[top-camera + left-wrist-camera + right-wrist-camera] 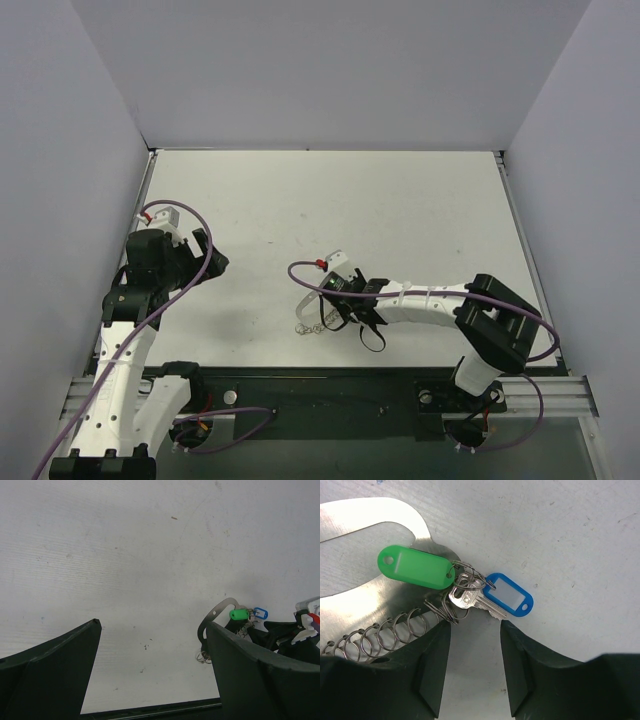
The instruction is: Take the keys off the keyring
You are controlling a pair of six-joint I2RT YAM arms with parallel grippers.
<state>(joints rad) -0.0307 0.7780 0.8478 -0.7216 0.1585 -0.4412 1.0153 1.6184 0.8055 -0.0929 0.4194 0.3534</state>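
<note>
In the right wrist view the keyring's flat silver loop (pixel 395 511) lies on the white table, with a chain of wire rings (pixel 370 635) at the lower left. A green tag (pixel 415 568), a blue tag (pixel 510 594) and one small silver key (pixel 472 599) hang on rings beside the loop. My right gripper (pixel 474 630) is open and empty, its fingertips just short of the key. It sits mid-table (pixel 338 305), with the chain (pixel 310 326) beside it. My left gripper (pixel 154 625) is open and empty, far left (pixel 195 250). It sees the loop (pixel 215 617) and the tags from afar.
White walls close in the table (pixel 330 200) on the left, back and right. A black rail (pixel 330 400) with the arm bases runs along the near edge. A purple cable (pixel 300 280) loops by the right wrist.
</note>
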